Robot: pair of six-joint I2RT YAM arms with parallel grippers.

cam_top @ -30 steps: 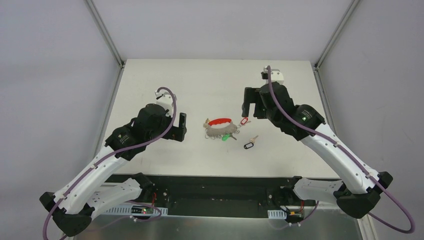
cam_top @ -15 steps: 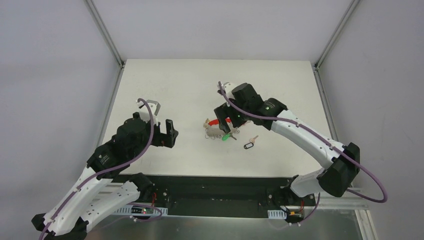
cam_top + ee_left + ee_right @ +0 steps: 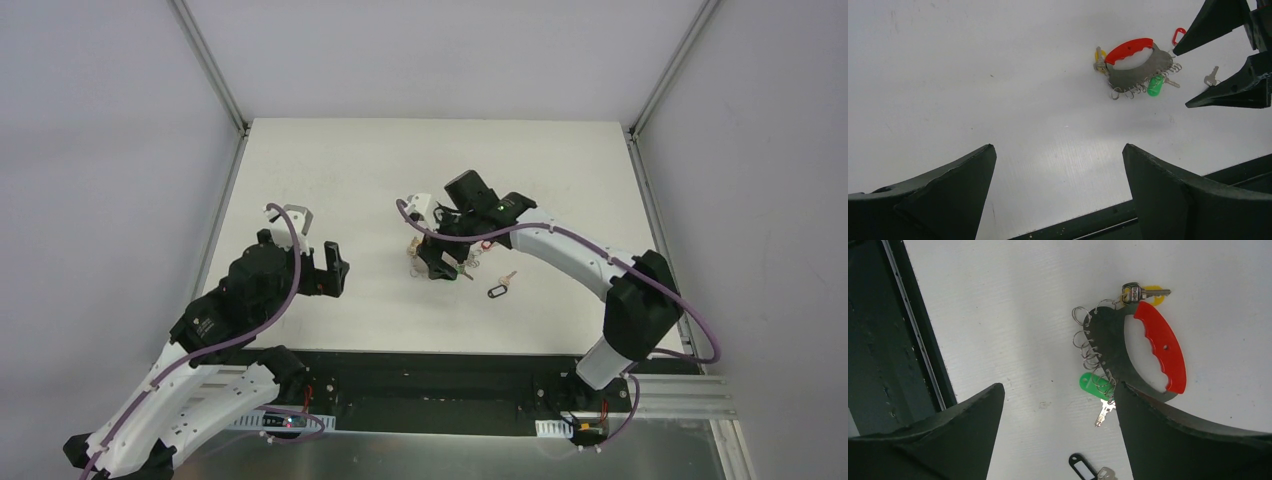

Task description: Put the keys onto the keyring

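The keyring (image 3: 1160,345) lies flat mid-table: a red curved grip on a grey plate with a row of wire loops (image 3: 1088,352). A green-tagged key (image 3: 1093,384) and a yellow-tagged key (image 3: 1143,291) hang on its loops, and a red tag (image 3: 1178,35) sits at its far end. A black-tagged key (image 3: 498,289) lies loose to the right of it. My right gripper (image 3: 440,262) hovers open right over the keyring, one finger (image 3: 1188,435) overlapping the plate's end, holding nothing. My left gripper (image 3: 335,268) stands open and empty, well left of the keyring (image 3: 1129,49).
The table's black front rail (image 3: 903,340) runs well in front of the keyring. Bare white tabletop (image 3: 973,75) lies between my left gripper and the keyring. Grey walls enclose the table on both sides and behind.
My right arm has swung left and down from the far right until its gripper covers the keyring, and its jaws have narrowed a little. My left arm has drawn back toward the near left.
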